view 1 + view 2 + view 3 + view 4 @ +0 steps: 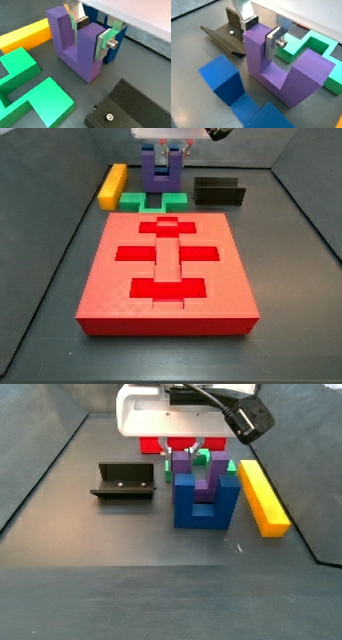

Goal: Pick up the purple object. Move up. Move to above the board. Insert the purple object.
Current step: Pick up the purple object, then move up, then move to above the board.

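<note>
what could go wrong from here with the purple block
1. The gripper has its fingers around only one prong of the purple block, off-centre, so the block may tilt once lifted.
2. The blue block and green block sit right beside it; lifting at an angle could nudge them.
3. The fixture stands nearby, so a sideways move before rising risks a bump on the way to the board.

Matt plastic purple object [67, 47]; silver-metal pincer [91, 32]
</note>
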